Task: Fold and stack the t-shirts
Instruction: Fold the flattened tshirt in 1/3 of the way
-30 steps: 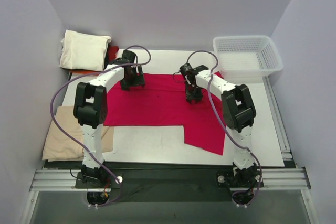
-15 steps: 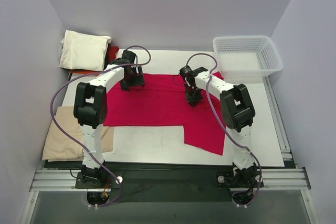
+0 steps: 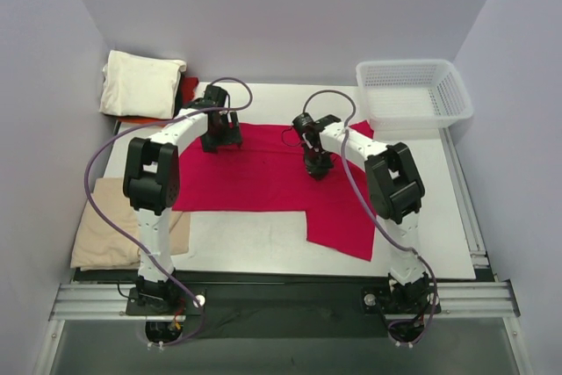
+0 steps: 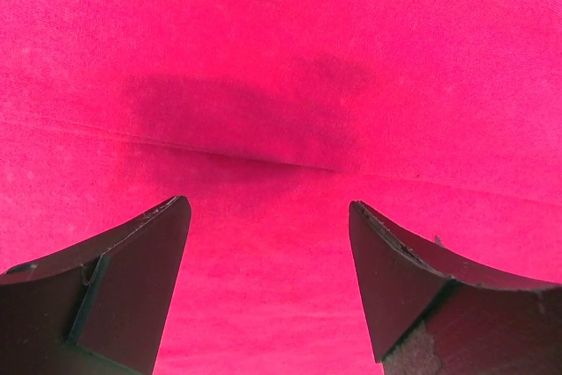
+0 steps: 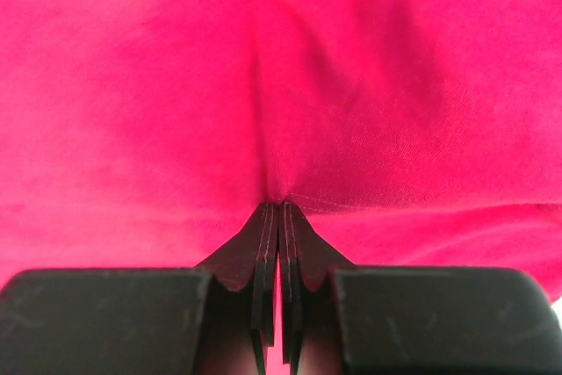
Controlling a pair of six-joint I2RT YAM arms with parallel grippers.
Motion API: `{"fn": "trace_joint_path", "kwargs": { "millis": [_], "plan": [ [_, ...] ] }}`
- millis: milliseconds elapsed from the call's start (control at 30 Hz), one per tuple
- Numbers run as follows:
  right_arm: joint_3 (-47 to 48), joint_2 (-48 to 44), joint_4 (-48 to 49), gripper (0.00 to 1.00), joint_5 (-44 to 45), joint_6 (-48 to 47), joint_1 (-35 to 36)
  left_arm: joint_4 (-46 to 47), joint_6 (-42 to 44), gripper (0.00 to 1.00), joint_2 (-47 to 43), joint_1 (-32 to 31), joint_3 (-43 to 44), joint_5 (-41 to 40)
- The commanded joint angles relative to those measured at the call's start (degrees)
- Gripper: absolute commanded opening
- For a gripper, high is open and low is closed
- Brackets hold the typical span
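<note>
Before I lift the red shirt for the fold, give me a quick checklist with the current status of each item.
1. Is the right gripper shut on the red t-shirt: ok, the cloth puckers at its closed tips.
2. Is the left gripper gripping too: not ok, its jaws stand open above the cloth with nothing between them.
3. How many layers the right pinch holds: cannot tell.
4. Is the red t-shirt spread out on the table: ok.
5. Is the stack at the far left ready: ok, a folded cream t-shirt lies on top.
</note>
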Motion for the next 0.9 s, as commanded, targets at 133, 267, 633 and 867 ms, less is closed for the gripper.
{"fn": "trace_joint_path", "kwargs": {
  "millis": [133, 267, 633, 867],
  "plan": [
    [-0.91, -4.09, -3.46, 0.00, 1.51, 0.22, 3.47, 2.33, 0.04, 0.84, -2.46, 0.24, -0.07, -0.07],
    [-2.31, -3.74, -3.63, 0.00, 1.87, 0.75, 4.17, 2.34, 0.04, 0.84, -2.46, 0.24, -0.07, -0.07],
    [-4.34, -8.47, -4.87, 0.33, 10.64, 3.65, 3.74, 3.04, 0.13, 0.84, -2.46, -0.46, 0.02, 0.64],
    [-8.28, -16.57, -4.25, 0.39, 11.46, 7.87, -3.02, 3.92, 0.40, 0.84, -2.55, -2.57, 0.54, 1.34]
  ]
}}
